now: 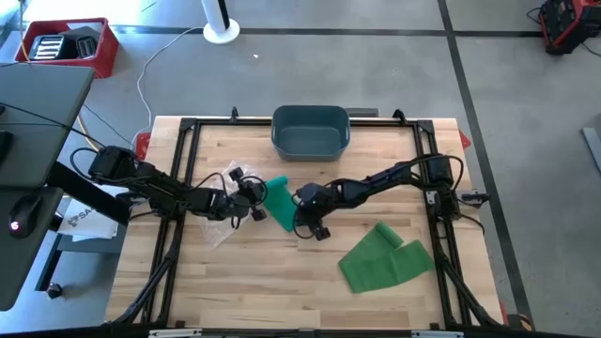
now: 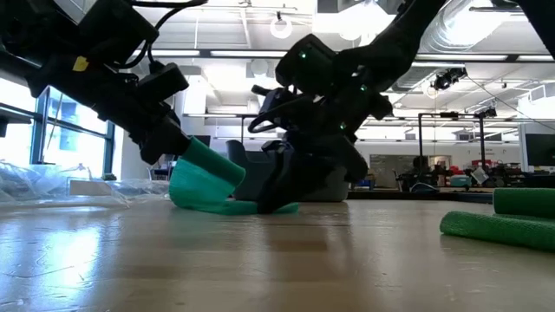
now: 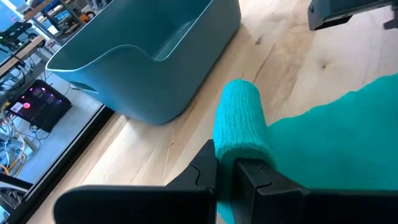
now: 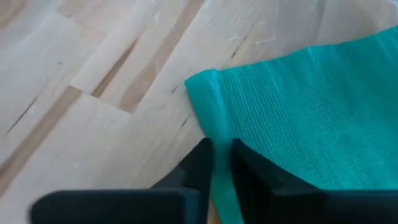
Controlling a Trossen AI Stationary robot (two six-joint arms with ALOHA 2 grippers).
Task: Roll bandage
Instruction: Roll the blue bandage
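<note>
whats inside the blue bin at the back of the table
Nothing shows inside the blue bin: from above its floor looks bare, and the left wrist view shows only smooth inner wall. The corner under its near rim stays hidden there.

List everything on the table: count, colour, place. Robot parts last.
teal bandage: one, teal, table centre, partly rolled, between both grippers
green bandage: one, green, right front of table, loose
bin: one, blue-grey, back centre edge
plastic wrapper: one, clear, left of centre under the left arm
left gripper: one, dark, shut on the teal bandage's rolled end
right gripper: one, dark, pinching the teal bandage's flat edge
</note>
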